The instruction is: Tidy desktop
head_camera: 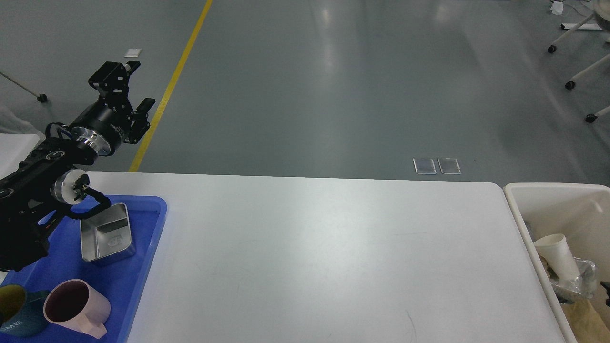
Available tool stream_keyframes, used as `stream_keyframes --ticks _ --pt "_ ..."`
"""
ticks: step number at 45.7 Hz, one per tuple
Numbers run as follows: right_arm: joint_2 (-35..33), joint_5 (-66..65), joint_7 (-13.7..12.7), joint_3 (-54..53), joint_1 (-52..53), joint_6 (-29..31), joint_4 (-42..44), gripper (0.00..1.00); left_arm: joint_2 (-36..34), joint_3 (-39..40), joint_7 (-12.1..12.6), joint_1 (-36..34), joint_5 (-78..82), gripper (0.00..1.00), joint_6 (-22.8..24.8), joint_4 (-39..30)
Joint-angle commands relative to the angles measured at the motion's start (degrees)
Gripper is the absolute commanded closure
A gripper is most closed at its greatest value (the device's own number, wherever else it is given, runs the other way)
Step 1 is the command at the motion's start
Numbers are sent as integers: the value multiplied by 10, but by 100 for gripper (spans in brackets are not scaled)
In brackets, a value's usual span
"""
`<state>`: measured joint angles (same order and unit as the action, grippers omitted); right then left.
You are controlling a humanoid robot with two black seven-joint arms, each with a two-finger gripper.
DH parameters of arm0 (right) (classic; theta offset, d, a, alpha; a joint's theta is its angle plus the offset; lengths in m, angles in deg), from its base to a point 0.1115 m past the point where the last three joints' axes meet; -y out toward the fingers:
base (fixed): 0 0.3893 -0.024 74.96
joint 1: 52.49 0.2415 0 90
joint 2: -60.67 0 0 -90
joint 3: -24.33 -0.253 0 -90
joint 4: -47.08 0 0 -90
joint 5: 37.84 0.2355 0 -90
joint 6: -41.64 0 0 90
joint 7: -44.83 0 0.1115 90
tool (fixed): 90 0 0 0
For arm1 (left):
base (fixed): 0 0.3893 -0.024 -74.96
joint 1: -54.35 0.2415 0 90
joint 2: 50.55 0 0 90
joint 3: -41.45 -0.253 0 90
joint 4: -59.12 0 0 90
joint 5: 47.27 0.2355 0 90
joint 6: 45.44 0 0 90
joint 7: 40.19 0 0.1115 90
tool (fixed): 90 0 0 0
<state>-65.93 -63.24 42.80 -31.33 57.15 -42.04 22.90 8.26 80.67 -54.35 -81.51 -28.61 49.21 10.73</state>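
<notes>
The desktop [324,247] is a large white tabletop with rounded corners that fills the middle of the head view. Its middle surface is bare. My left gripper [127,85] is raised at the upper left, beyond the desktop's far edge and above the floor. Its two fingers stand apart and hold nothing. My left arm crosses over the back of the blue tray [138,267]. Only the tip of my right gripper is in view, at the right edge over the bin.
The blue tray at the left holds a metal box [106,233], a pink mug [76,307] and a dark teal mug [16,312]. A beige bin [538,209] at the right edge holds a white paper cup [557,255] and crumpled waste.
</notes>
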Motion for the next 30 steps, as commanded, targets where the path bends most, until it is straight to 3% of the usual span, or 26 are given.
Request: stream_keyframes --ticks 1,6,16,24,30 --pt "50 0 0 -31 61 -1 2 0 6 17 0 2 0 9 -75 9" --pt "99 6 0 -90 91 -3 1 0 26 19 -3 3 0 8 -123 12" --pt "193 13 7 -209 153 -2 -2 0 56 22 -19 4 -21 8 -124 29" --pt "246 14 59 -270 174 8 -4 0 57 22 -46 9 -51 8 -121 31" --pt "273 32 82 -281 182 15 -3 0 58 22 -73 18 -66 8 -118 31"
